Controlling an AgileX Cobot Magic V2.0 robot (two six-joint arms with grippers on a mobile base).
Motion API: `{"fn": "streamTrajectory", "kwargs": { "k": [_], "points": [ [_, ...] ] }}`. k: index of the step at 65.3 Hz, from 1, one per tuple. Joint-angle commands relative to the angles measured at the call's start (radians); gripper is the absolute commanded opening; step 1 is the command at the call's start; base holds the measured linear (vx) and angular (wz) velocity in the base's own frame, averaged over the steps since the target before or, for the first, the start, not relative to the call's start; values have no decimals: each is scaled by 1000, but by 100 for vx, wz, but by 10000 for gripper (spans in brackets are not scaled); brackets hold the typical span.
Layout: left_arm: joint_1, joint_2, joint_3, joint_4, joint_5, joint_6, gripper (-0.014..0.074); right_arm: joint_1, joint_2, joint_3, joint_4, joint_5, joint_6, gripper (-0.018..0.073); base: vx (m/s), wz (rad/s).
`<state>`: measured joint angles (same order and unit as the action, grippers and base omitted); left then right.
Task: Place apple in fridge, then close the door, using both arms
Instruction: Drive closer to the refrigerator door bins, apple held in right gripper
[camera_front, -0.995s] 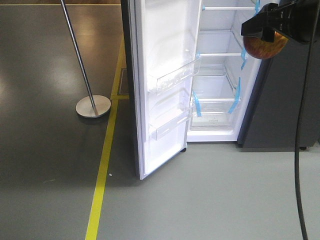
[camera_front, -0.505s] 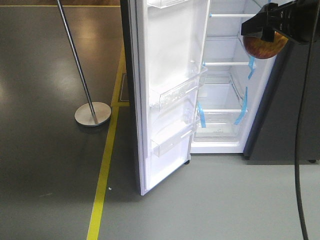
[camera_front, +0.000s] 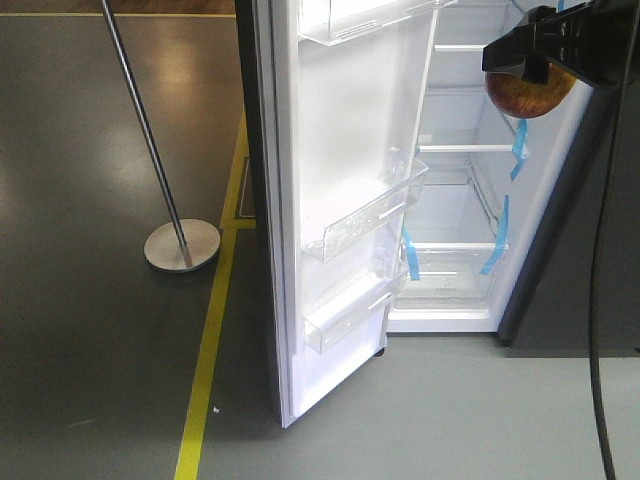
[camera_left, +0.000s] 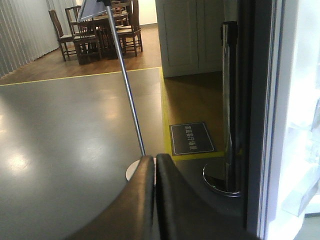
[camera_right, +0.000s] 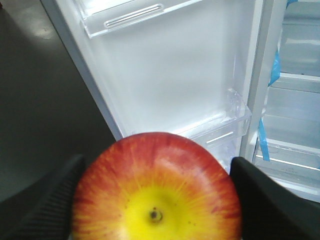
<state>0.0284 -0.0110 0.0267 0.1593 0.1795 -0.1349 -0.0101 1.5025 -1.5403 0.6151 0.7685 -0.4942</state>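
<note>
Fridge (camera_front: 460, 200) open, door (camera_front: 340, 200) swung wide, so path to white shelf (camera_front: 455, 148) is free. Apple (camera_front: 530, 95) high before fridge's right wall, pinched in right gripper (camera_front: 535, 60) — carry level, release only once seated. Left gripper (camera_left: 155, 200) pressed together, empty, seemingly by door's outer edge — ready to push.

Probably a test hall or showroom: polished grey floor (camera_front: 100, 350) with a yellow line (camera_front: 205, 350), stanchion post (camera_left: 230, 90), dining chairs (camera_left: 82, 40) far behind
</note>
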Motion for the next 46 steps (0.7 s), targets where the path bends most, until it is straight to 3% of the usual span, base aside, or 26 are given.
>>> {"fn": "streamTrajectory", "kwargs": {
  "k": [1,46],
  "points": [
    [-3,-17,15,-1,-67,-2,-8,1,-37,-32,32,-63,-7,175,17,-3],
    [-3,-17,15,-1,-67,-2,-8,1,-37,-32,32,-63,-7,175,15,-6]
  ]
}}
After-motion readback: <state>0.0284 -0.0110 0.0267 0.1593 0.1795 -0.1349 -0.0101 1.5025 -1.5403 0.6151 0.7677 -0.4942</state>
